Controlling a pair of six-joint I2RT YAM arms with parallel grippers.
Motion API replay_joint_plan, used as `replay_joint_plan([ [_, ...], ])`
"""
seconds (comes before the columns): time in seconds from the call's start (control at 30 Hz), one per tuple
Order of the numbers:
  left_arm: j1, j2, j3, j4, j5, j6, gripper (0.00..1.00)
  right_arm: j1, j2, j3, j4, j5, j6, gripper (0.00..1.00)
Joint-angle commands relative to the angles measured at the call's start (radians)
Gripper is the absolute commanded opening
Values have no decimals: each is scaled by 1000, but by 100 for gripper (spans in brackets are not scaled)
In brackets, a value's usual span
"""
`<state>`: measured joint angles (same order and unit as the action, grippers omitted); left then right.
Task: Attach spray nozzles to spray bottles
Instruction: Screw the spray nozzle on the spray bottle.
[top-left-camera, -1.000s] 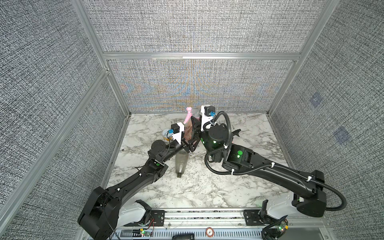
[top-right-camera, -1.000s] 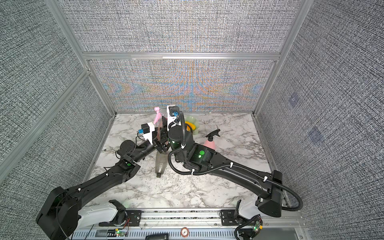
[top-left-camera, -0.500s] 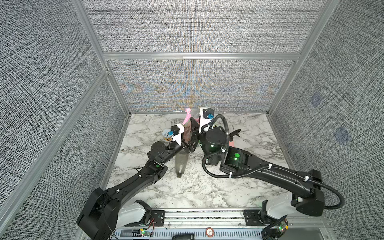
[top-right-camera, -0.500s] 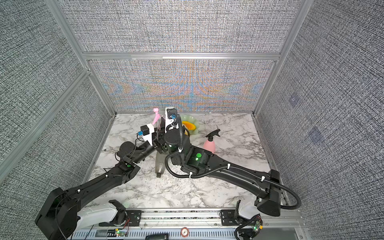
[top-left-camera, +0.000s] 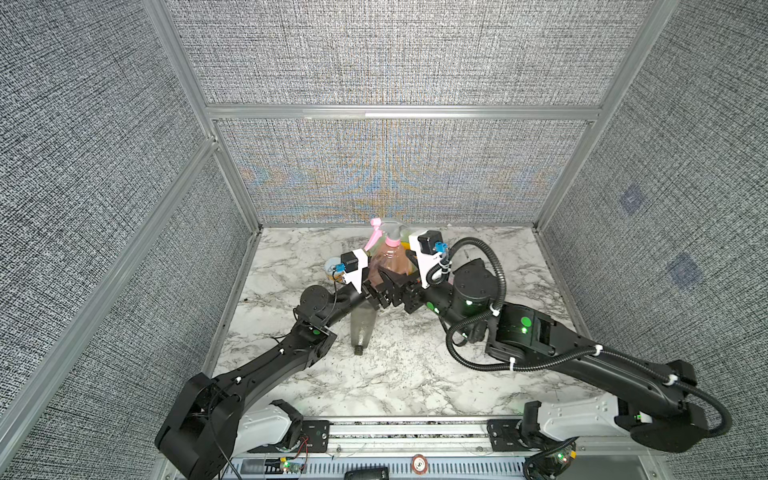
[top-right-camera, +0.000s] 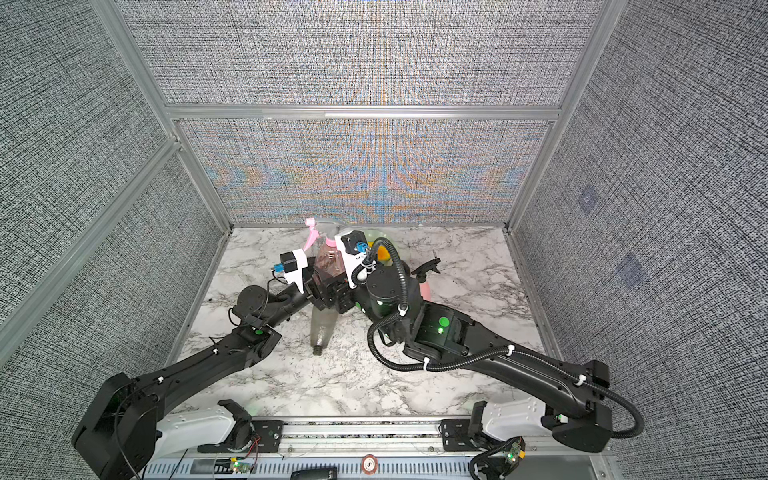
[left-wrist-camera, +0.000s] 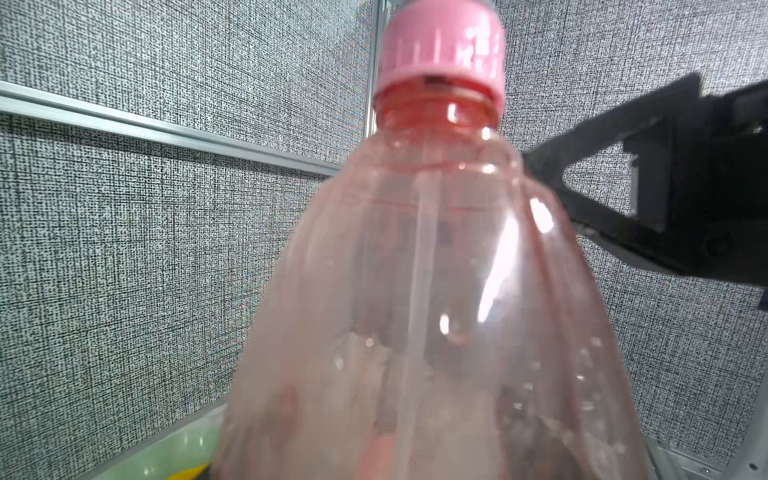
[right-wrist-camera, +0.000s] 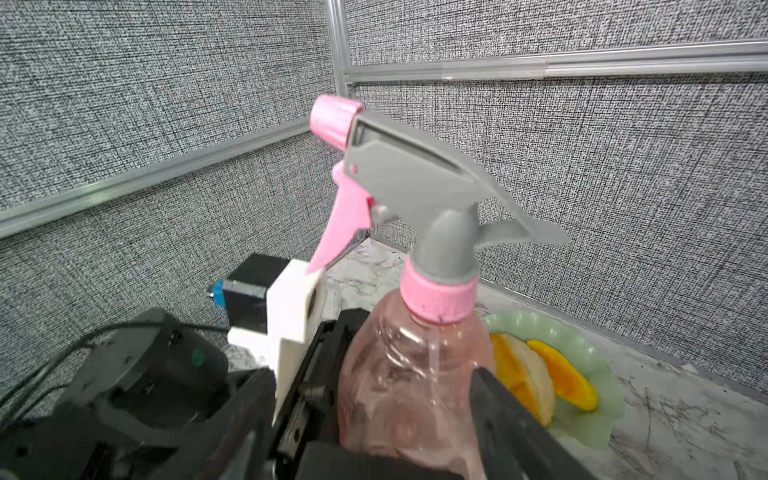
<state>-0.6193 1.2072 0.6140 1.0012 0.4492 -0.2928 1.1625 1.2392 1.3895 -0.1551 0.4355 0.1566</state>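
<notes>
My left gripper (top-left-camera: 376, 287) is shut on the body of the clear pink spray bottle (top-left-camera: 392, 262) and holds it upright above the table. A grey-and-pink spray nozzle (right-wrist-camera: 415, 183) sits on the bottle's neck, and its dip tube shows inside (left-wrist-camera: 419, 266). My right gripper (right-wrist-camera: 374, 415) stands open, with one finger on each side of the bottle's upper body. A smoky grey bottle (top-left-camera: 363, 328) with no nozzle lies on the marble below the grippers. A pastel pink bottle (top-right-camera: 424, 287) with a black nozzle (top-right-camera: 428, 266) stands behind my right arm.
A pale green plate (right-wrist-camera: 582, 361) with orange fruit slices sits at the back, close behind the held bottle. A small tin can (top-left-camera: 332, 266) stands at the back left, behind my left wrist. Grey fabric walls enclose the marble table (top-left-camera: 415, 374).
My right gripper has opened. It has drawn back from the nozzle and neck, almost level, to beside the bottle's body. My left gripper still holds the bottle.
</notes>
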Motion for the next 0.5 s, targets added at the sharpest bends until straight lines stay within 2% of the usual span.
replay_joint_plan([
  [0.0,3,3,5,53,55,-28,60,-53,-74,-42,-73,-156,-44,75],
  [0.07,3,7,9,57,76,-37,60,-149,-124,-85,-71,-327,-65,75],
  [0.13,3,13,14,61,100,-46,60,-271,-152,-109,-54,-591,-85,75],
  [0.2,3,23,20,66,123,-59,60,-367,-146,-107,-23,-783,-86,76],
  [0.3,3,36,23,82,155,-80,60,-456,-92,-47,-14,-1007,-83,76],
  [0.37,3,40,28,84,179,-92,60,-483,-64,-15,6,-1075,-75,76],
  [0.47,3,46,32,88,205,-104,60,-506,-14,34,25,-1106,-54,76],
])
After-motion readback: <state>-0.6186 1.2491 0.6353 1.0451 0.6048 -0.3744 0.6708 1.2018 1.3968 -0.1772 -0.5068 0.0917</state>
